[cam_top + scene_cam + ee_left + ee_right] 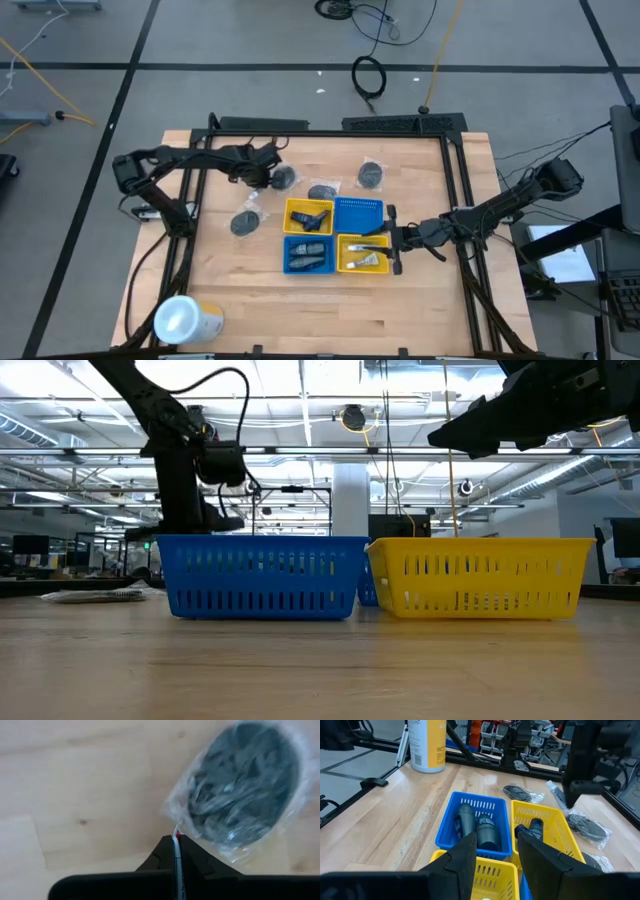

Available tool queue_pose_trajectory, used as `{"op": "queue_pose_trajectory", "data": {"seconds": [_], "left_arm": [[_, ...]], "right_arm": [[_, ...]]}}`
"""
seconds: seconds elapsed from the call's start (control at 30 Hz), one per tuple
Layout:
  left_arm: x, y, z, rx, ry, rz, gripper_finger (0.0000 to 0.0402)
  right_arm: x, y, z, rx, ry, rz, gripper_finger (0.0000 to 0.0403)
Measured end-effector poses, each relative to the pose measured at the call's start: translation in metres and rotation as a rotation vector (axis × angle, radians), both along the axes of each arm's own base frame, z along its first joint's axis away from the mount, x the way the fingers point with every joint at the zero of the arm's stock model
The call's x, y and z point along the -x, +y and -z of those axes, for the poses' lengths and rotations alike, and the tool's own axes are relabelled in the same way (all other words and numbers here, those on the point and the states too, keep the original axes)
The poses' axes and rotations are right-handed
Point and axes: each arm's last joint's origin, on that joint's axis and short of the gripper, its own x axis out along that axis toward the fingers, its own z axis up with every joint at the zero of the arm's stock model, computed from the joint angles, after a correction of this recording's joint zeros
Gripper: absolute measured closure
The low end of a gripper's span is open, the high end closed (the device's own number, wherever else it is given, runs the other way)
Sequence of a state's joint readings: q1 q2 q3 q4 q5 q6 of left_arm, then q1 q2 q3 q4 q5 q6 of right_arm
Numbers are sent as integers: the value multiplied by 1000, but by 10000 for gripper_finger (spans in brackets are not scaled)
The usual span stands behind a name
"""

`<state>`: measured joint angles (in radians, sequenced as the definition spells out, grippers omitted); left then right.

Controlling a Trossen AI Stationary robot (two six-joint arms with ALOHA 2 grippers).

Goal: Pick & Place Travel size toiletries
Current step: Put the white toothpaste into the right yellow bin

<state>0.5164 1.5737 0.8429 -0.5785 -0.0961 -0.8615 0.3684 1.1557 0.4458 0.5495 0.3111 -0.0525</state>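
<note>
My left gripper [268, 178] is shut on a little white tube [555, 793] above the table's far left part, over a dark grey round piece in a clear wrapper [245, 780]. Other round pieces lie on the table [245, 222], [323, 192], [371, 175]. My right gripper [392, 240] is open and empty above the near right yellow tray [363, 254], which holds white tubes. Small dark bottles lie in the near blue tray [308, 254] and the far yellow tray [308, 215]. My left gripper pinches the little white tube between its two shut fingers; in its own wrist view only the tube's white and red end [176, 834] shows at the fingertips. The tube is lifted clear of the table and slants down below the fingers [570, 787].
Two blue and two yellow trays stand together in a square at mid-table; the far blue one [357, 213] is on the right. A large yellow cylinder with a white top [185, 320] lies at the near left corner. A dark frame [455, 200] runs along the table's edges.
</note>
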Motion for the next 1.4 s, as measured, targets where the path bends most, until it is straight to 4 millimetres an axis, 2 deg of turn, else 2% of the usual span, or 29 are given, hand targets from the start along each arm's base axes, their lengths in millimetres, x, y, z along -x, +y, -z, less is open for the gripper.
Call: {"op": "queue_pose_trajectory", "data": {"seconds": [0.2,0.43,0.63,0.8,0.9,1.1,1.23,1.4], "left_arm": [[4,-6,-26,-73,-77,61,401],[4,-30,-62,-181,-217,205,401],[-12,-59,-96,-345,-465,405,401],[-30,-87,-115,-495,-645,613,401],[-38,-104,-122,-576,-717,728,401],[-46,-130,-132,-669,-836,850,401],[-54,-146,-130,-708,-860,899,401],[-71,-162,-118,-719,-905,923,401]], "right_arm": [[0,0,0,0,0,1,268],[0,0,0,0,0,1,269],[0,0,-1,-3,-9,1,270],[-1,0,-3,-30,-29,5,272],[-1,0,-6,-64,-56,9,272],[-2,1,-10,-84,-92,10,273],[-2,1,-14,-103,-139,9,273],[-3,1,-19,-120,-184,10,273]]}}
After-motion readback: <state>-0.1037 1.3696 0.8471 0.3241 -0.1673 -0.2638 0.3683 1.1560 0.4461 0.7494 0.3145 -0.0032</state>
